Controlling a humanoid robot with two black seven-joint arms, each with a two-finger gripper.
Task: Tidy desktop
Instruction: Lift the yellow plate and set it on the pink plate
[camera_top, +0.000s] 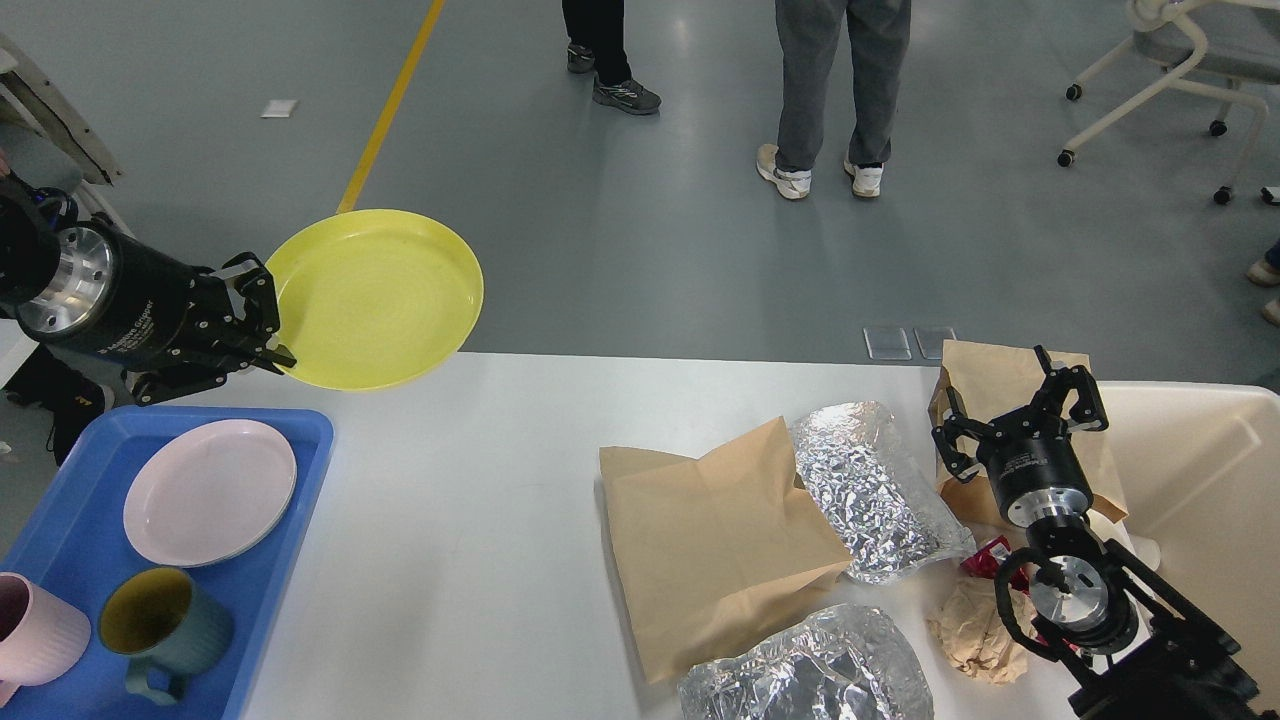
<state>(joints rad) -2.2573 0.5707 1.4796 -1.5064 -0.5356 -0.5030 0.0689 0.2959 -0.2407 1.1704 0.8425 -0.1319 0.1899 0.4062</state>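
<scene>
The white desktop (480, 560) fills the lower part of the head view. High above its far left corner my left gripper (268, 335) is shut on the left rim of a yellow plate (375, 298), which hangs tilted in the air. At the right my right gripper (1015, 410) stands open over a brown paper bag (1000, 385), holding nothing. A larger brown paper bag (715, 545), two foil wraps (875, 490) (810, 670) and crumpled paper (975, 630) lie on the desktop.
A blue tray (300, 430) at the left holds a pink plate (210, 490), a teal mug (165, 620) and a pink cup (35, 640). A cream bin (1200, 470) sits at the right edge. People's legs stand on the floor beyond.
</scene>
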